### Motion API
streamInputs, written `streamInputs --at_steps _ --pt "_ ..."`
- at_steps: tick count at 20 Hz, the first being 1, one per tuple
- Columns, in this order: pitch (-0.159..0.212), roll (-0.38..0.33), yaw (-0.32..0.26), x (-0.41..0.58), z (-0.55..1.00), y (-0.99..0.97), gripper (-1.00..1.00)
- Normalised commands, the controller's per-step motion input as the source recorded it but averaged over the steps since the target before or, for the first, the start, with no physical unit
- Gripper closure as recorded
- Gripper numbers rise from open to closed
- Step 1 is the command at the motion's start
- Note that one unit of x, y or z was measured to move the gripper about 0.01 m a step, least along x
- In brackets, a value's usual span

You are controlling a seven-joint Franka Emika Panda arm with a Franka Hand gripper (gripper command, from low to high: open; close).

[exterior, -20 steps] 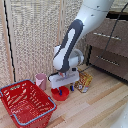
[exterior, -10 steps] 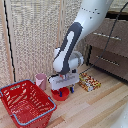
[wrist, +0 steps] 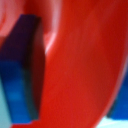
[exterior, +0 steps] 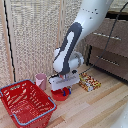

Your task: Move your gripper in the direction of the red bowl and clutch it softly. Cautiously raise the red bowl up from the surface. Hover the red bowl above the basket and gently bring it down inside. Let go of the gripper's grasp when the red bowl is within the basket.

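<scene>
In the exterior view, the end effector (exterior: 65, 90) is seen lowered onto the red bowl (exterior: 60, 95), which rests on the wooden surface (exterior: 95, 107) at about 6 o'clock of the white block. Compared with a second ago, the arm has been brought lower, so that the blue-tipped fingers now reach the bowl's rim. From this it is judged that the approach is finished and the soft clutch is under way or about to be made; the lift has not yet been made, since the bowl is still seated on the surface. Whether the fingers are closed on the rim cannot be told from this view.

One red bowl is counted, one basket (exterior: 31, 107), one pink cup (exterior: 40, 80) and one patterned box (exterior: 89, 81). The basket stands at about 8 o'clock from the bowl, near it but apart. The cup is placed at about 10 o'clock of the bowl, the box at about 2 o'clock.

In the wrist view, nearly the whole picture is filled by the red bowl (wrist: 80, 65), blurred by closeness. One dark blue finger (wrist: 22, 70) is seen right against the red wall, and a sliver of blue, probably the second, is visible at the far edge. The bowl wall is thus judged to lie between the fingers, though firm contact cannot be confirmed.
</scene>
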Motion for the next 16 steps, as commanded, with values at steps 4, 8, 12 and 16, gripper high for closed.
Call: streamInputs --at_steps 4,8,12,16 --pt "0.000 0.000 0.097 0.146 0.15 0.02 1.00" --pt "0.000 0.000 0.069 0.069 0.18 0.00 1.00" --pt "0.052 0.015 0.033 0.248 0.38 -0.01 1.00" --pt "0.093 0.049 0.015 0.406 0.72 -0.05 1.00"
